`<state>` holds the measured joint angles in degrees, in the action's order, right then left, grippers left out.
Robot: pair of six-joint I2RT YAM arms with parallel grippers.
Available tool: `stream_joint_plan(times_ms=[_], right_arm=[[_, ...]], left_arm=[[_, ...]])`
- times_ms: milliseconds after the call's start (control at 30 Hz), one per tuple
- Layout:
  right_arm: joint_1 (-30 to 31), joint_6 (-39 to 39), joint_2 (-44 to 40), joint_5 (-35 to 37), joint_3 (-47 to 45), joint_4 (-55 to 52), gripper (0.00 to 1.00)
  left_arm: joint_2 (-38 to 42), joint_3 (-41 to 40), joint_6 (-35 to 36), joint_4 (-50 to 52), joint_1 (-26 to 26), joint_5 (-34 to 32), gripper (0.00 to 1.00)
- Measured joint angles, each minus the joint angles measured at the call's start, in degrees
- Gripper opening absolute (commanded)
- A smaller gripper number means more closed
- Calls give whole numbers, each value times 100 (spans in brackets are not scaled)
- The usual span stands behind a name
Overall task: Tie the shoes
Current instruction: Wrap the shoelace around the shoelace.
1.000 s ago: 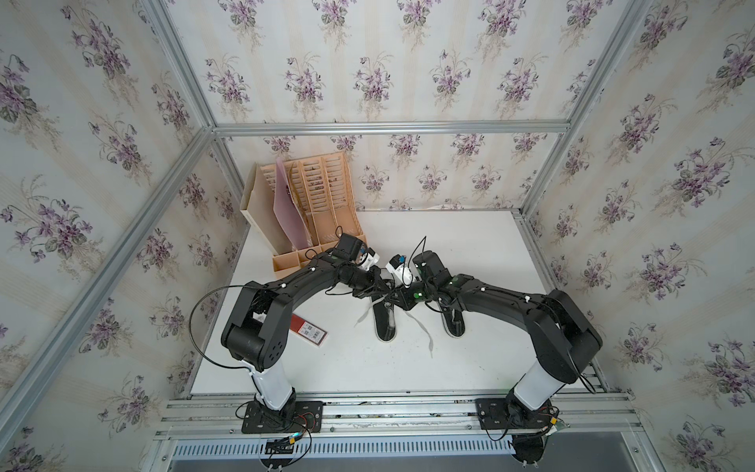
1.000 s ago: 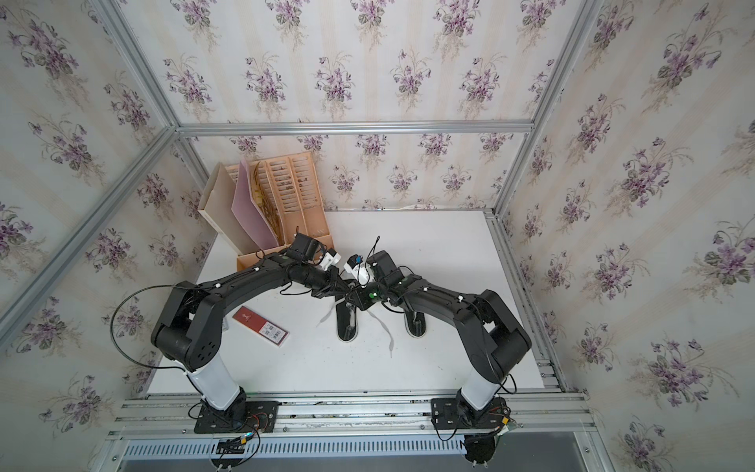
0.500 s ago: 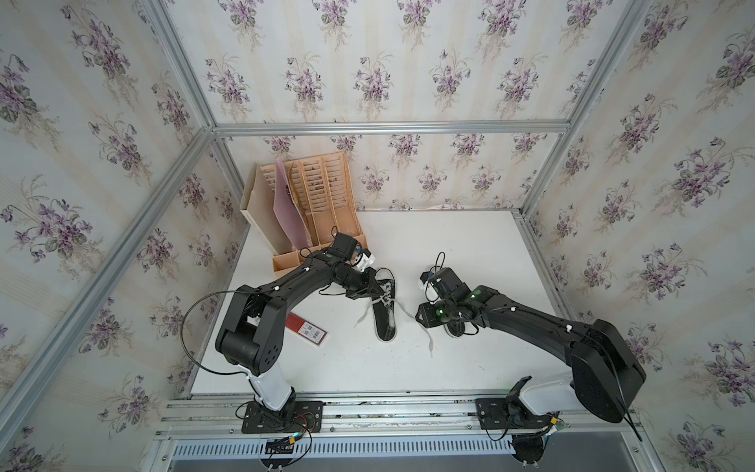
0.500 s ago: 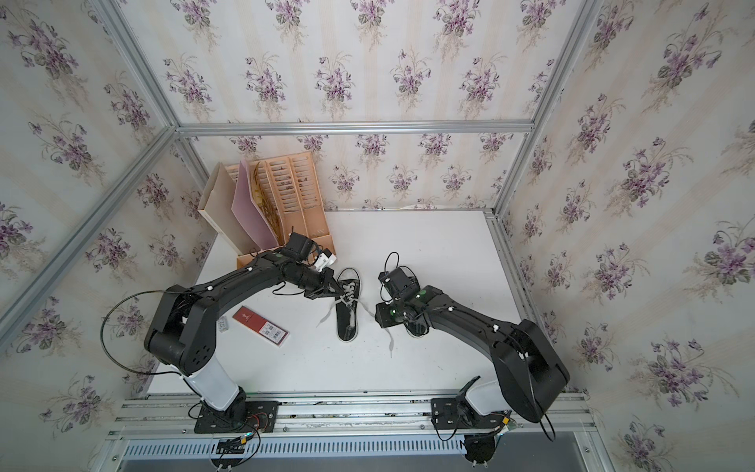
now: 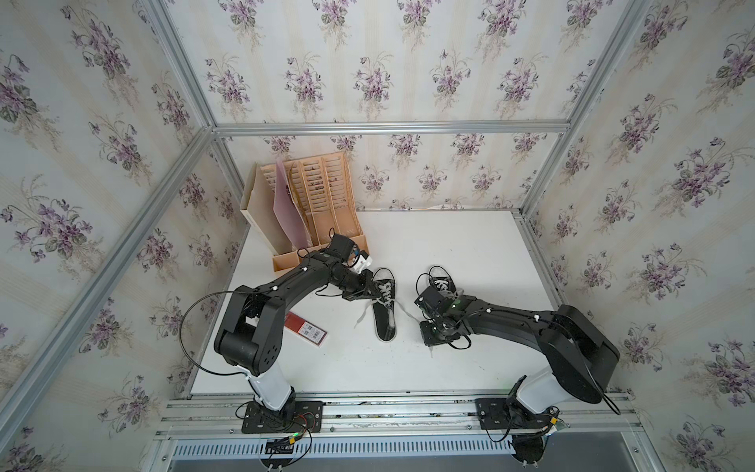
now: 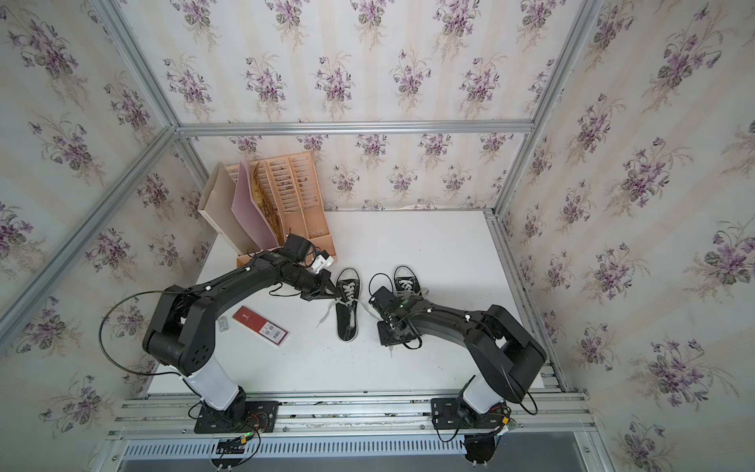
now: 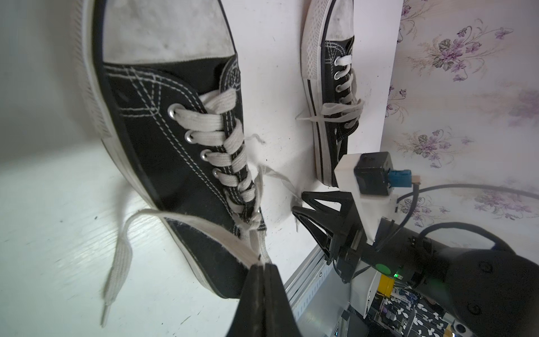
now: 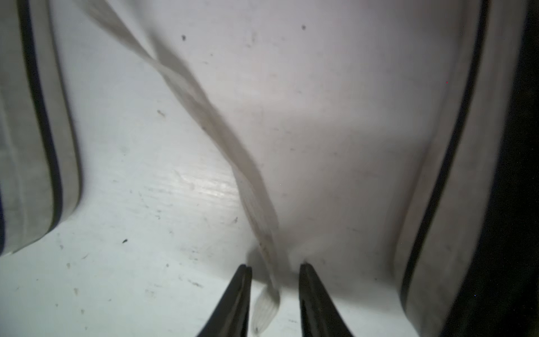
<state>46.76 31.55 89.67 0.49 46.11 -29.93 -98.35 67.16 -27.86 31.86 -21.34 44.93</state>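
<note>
Brand marks on the sneakers can't be made out; the red packet (image 5: 306, 327) on the table (image 5: 470, 245) by the L arm carries a white label w/ QR-type codes, too small to read. Both shoes sit mid-table, side by side. The left-hand shoe (image 5: 385, 323) has its long axis running near-to-far, w/ white toe cap toward the back wall, near the tan file rack (image 5: 327, 196), and heel toward the robot bases. The right-hand shoe (image 5: 443, 282) points the same way, its heel end hidden under the R arm. The left gripper (image 7: 264, 266) is clenched on a lace (image 7: 204, 230) of the left-hand shoe, close beside its opening. The right gripper (image 8: 274, 270) has jaws parted, straddling the other lace end (image 8: 221, 128), which lies on the table btwn the two shoes, not pinched
</note>
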Motion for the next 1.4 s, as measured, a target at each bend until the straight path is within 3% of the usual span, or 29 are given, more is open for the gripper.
stream_joint_plan(times_ms=[133, 300, 433, 700, 933, 1167, 1400], right_arm=[[-11, 173, -87, 164, -50, 70, 0], [-179, 20, -501, 385, 417, 85, 0], [-466, -616, -505, 457, 1231, 273, 0], [-516, -2371, 595, 420, 3152, 678, 0], [-520, -3279, 1639, -22, 4271, 1198, 0], [-522, -3521, 2520, -728, 4852, 1399, 42], [-815, -3585, 2275, -931, 4822, 1366, 63]], left_arm=[[103, -162, -4, -33, 59, -28, 0], [275, -348, -26, -125, 149, -103, 0], [378, -476, -92, -221, 184, -140, 0], [466, -717, -216, -348, 212, -177, 0], [535, -879, -260, -492, 212, -197, 0], [605, -964, -319, -579, 208, -214, 0], [625, -951, -369, -619, 210, -210, 0]])
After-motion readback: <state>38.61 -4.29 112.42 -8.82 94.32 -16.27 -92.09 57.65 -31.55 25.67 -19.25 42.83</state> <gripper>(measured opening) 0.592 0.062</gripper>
